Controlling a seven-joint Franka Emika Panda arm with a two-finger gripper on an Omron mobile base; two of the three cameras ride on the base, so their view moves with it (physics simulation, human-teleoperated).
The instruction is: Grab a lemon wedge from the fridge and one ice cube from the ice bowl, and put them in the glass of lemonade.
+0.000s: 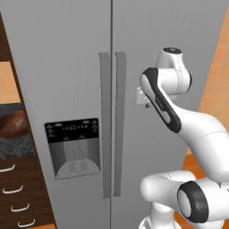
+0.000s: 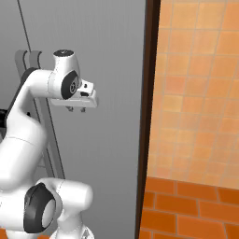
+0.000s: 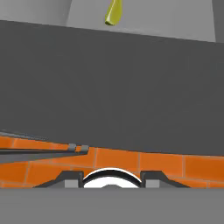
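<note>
Where smooth silver-grey fridge [image 1: 71,67] doors meet mid-frame, the gripper [image 2: 76,109] hangs beside slim vertical handles [image 1: 112,125]; grip state indiscernible.

Silver two-door fridge [image 1: 67,67] stands shut; reddish-brown ice bowl [image 1: 12,124] sits to its left

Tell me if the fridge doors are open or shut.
Shut: in the left base view both doors of the fridge sit flush, handles side by side, no gap showing inside.
</note>
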